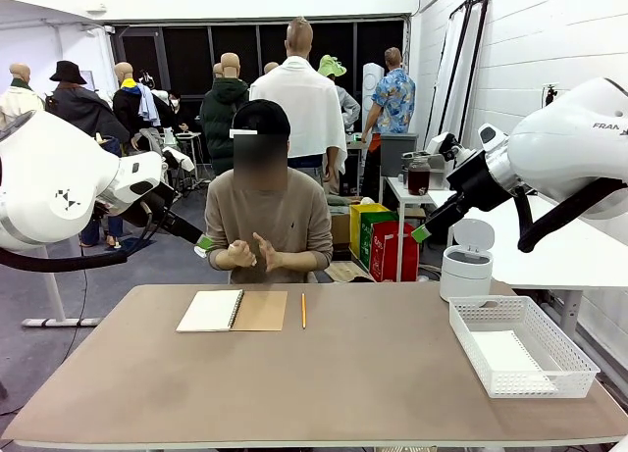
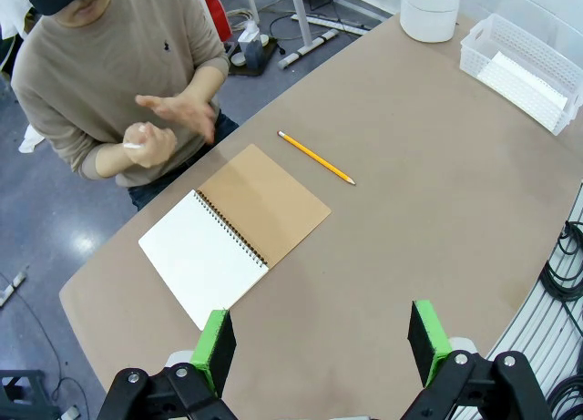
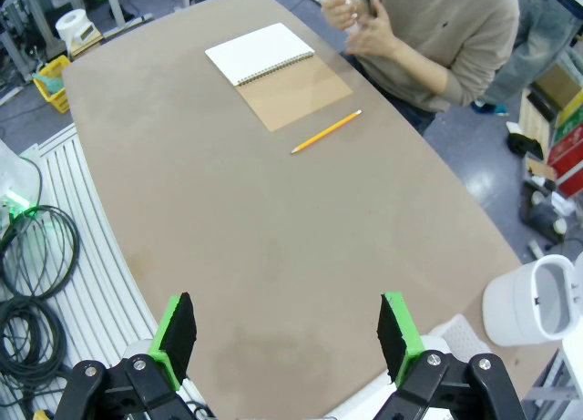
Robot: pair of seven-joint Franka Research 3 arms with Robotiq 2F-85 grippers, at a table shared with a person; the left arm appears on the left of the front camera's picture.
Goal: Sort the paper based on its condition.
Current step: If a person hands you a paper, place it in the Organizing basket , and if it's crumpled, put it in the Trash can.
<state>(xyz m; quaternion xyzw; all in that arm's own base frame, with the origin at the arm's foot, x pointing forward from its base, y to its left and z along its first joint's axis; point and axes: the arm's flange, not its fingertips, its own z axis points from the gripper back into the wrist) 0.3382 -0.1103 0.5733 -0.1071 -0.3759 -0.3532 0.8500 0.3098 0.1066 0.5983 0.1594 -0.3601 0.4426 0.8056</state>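
Front view: the left end effector (image 1: 203, 243) hangs at middle left and the right end effector (image 1: 420, 233) at middle right, both raised above the tabletop (image 1: 343, 374) and well apart from everything on it. A person sits at the far edge with both hands (image 1: 253, 253) held up slightly apart at chest height. Below them, left of centre, lies an open spiral notebook (image 1: 233, 311), white page to the left and brown cover to the right, with a yellow pencil (image 1: 303, 311) just beside it. At lower right stands a white mesh basket (image 1: 469, 349) with flat white paper (image 1: 510, 356) lying in its bottom. A white lidded bin (image 1: 465, 266) stands behind the basket.

Left wrist view: the left end effector (image 2: 322, 333) has its green pads (image 2: 216, 343) spread wide with nothing between them. The notebook (image 2: 232, 238) is at centre left, the pencil (image 2: 315, 158) above it, the basket (image 2: 510, 37) and its paper (image 2: 524, 81) at upper right. A small white wad (image 2: 134, 145) shows in the person's closed fist.

Right wrist view: the right end effector (image 3: 285, 333) is likewise spread wide and empty, over bare tabletop.
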